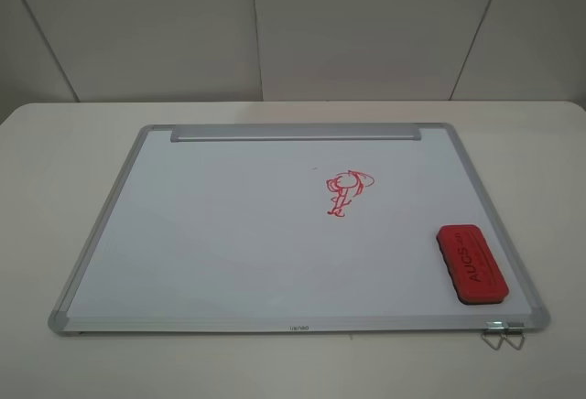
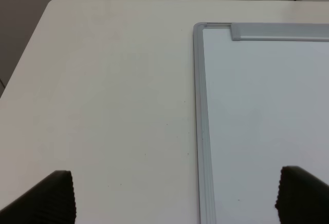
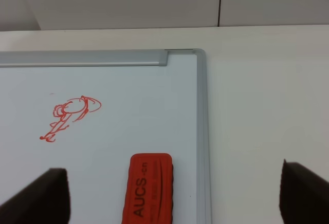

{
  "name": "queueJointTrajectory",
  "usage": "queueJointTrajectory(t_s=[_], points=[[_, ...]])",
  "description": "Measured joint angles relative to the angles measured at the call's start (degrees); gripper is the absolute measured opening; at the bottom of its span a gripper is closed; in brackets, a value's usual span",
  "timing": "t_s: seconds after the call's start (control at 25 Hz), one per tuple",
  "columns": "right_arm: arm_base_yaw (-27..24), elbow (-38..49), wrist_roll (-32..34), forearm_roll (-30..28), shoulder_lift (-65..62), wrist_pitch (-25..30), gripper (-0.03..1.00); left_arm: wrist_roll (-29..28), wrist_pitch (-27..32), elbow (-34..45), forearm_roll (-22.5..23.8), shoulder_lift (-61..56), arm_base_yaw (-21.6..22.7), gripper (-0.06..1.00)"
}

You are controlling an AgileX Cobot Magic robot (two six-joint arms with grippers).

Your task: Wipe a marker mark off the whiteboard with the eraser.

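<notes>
Eraser [image 1: 471,264] — red block (dark "AUCS" lettering), black base

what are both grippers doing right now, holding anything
Left gripper: open, holding nothing.
Right gripper: open, holding nothing; the eraser lies on the whiteboard.

White table [image 1: 55,143]; metal clip [image 1: 504,335] at the whiteboard's near edge — grey.

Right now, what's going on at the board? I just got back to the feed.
Nothing is being handled. The eraser lies flat on the whiteboard near its right front corner, and the marker mark is intact. Both grippers are open and empty, held up short of the board.
</notes>
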Motion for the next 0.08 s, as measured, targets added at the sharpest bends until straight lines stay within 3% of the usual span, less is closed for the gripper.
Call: queueJointTrajectory(t_s=[0.08], points=[[0.0,0.0,0.0,0.0,0.0,0.0,0.72,0.0,0.0,0.0,0.0,0.0,0.0,0.78]])
